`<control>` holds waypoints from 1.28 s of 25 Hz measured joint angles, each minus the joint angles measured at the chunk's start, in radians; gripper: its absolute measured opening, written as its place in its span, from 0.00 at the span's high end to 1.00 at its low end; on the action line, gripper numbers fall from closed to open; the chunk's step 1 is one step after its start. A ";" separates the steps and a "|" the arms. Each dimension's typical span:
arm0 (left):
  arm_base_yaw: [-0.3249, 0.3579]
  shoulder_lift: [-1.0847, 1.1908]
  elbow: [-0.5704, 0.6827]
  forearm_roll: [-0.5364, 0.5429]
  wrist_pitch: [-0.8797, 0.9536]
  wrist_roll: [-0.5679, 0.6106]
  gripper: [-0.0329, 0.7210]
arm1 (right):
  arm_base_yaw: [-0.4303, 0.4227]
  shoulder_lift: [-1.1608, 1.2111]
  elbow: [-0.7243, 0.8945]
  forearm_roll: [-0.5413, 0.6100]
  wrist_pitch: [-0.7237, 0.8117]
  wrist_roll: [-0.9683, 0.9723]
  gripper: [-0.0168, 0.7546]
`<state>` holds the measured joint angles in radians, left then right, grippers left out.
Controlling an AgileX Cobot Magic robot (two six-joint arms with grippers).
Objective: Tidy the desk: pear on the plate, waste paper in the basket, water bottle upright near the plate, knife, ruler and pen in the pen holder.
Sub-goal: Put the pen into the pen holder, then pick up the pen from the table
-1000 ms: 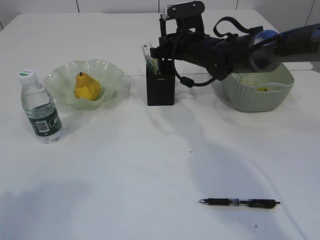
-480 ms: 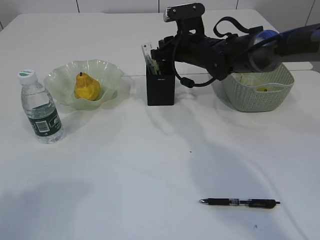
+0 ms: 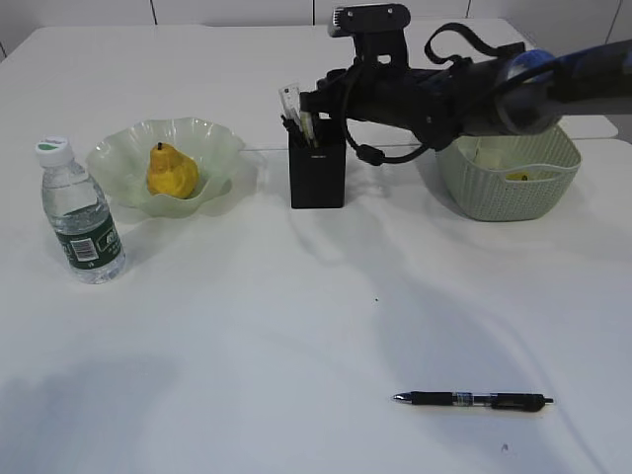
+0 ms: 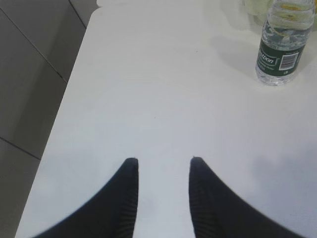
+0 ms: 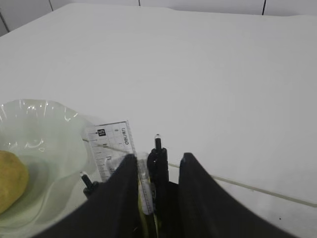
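The right tool hangs directly over the pen holder, its fingers parted around the tall black item standing in the holder; whether they touch it cannot be told. The clear ruler leans in the same holder, presumably kept upright by its walls. Left of the holder, the pear sits on the plate, and the water bottle stands upright just left of the plate. Right of the holder, the basket holds pale paper. One pen lies flat on the table, well in front of the holder, apparently the last item left. The left tool hovers spread and empty over bare table, away from the holder.
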<state>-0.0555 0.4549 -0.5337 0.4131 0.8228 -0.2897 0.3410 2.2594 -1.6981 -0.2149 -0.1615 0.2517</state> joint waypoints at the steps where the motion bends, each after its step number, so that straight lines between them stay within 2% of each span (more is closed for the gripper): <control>1: 0.000 0.000 0.000 0.000 0.000 0.000 0.64 | 0.000 -0.013 -0.002 0.000 0.020 0.002 0.66; 7: 0.000 0.000 0.000 0.000 0.000 0.000 0.64 | 0.000 -0.095 -0.002 0.003 0.155 0.015 0.66; 13: 0.000 0.000 0.000 -0.002 -0.009 0.000 0.64 | 0.000 -0.194 -0.002 0.008 0.366 0.021 0.66; 27: 0.000 0.004 0.000 -0.098 -0.003 0.000 0.64 | 0.000 -0.493 -0.010 0.099 0.828 0.023 0.66; 32: 0.000 0.050 0.000 -0.168 0.048 0.121 0.64 | 0.000 -0.572 -0.012 0.099 0.971 0.023 0.66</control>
<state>-0.0555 0.5052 -0.5337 0.2453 0.8704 -0.1691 0.3410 1.6875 -1.7099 -0.1156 0.8094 0.2747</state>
